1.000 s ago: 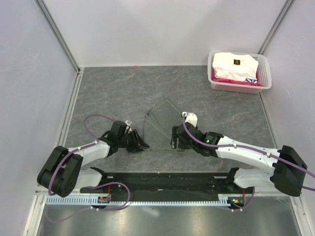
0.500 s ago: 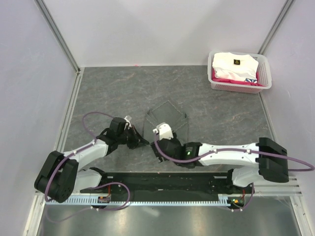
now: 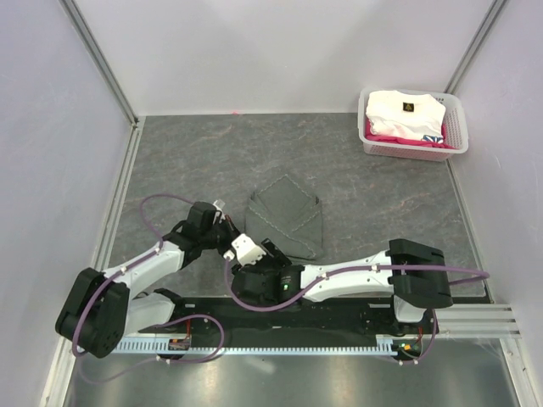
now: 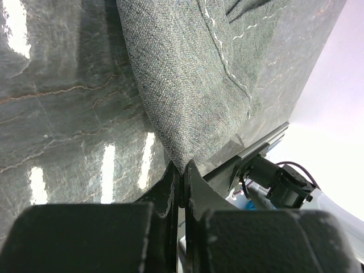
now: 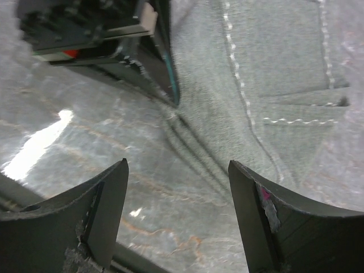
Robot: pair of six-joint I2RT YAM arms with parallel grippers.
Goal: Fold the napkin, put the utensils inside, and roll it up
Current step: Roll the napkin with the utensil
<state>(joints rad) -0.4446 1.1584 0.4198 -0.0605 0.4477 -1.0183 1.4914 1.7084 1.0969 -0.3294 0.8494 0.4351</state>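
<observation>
Thin grey-green square cloth napkin [image 3: 287, 216] lies part-folded on grey stone-look table [image 3: 187, 161], near corner clamped tight in our left fingers [image 4: 181, 173]. Our right fingers [image 5: 176, 168] spread wide, empty, just beside. We judge fold unfinished; spoon unseen; loading, rolling remain.

A white basket [image 3: 459, 129] at far right holds a folded white garment [image 3: 402, 114].

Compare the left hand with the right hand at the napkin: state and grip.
The left hand is shut, while the right hand stands wide open. The left hand pinches a corner of the napkin between its fingertips, whereas the right hand holds nothing. Shared: both sit close together at the napkin's near-left edge.
</observation>
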